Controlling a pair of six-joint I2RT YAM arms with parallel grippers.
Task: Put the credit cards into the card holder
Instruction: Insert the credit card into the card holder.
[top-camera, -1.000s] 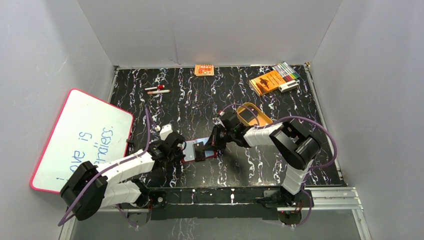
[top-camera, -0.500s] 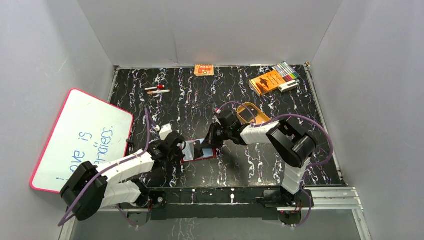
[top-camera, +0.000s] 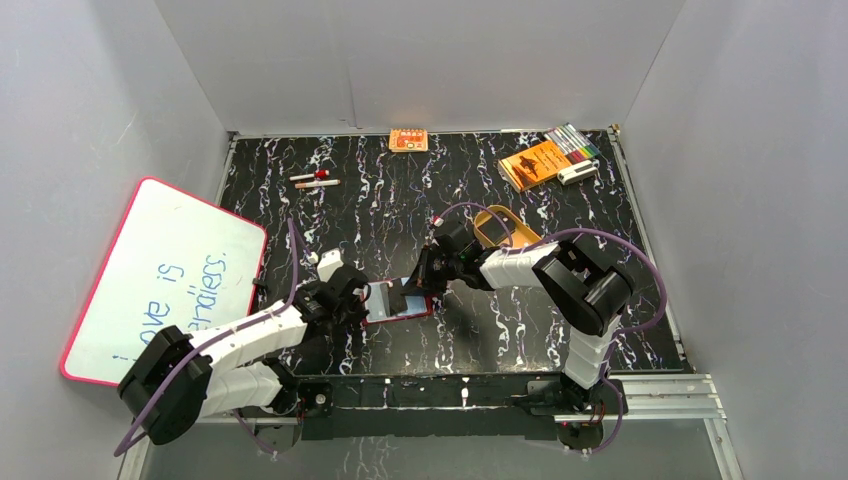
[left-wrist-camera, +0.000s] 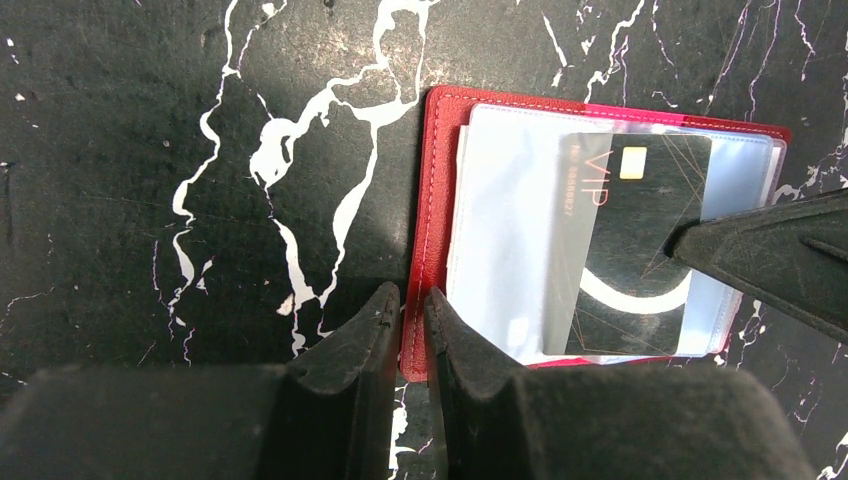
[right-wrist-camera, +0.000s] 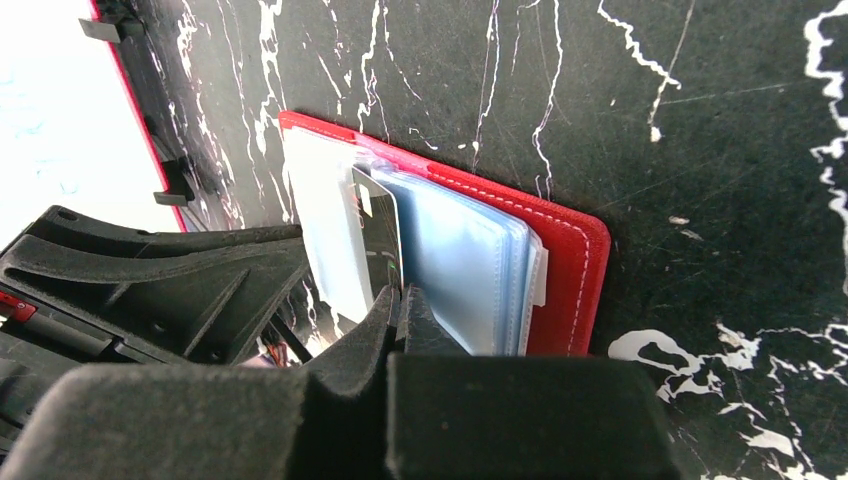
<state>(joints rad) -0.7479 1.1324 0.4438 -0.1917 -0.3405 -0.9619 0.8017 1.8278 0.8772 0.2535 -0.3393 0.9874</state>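
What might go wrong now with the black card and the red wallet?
The right end effector pinches the card by one edge only, so it may twist or slip before it is fully in a sleeve.
The sleeves look thin and floppy; the card's corner could catch and crumple one instead of sliding in.
The left end effector seems to grip only the wallet's rim near a corner; a push could pull it loose.
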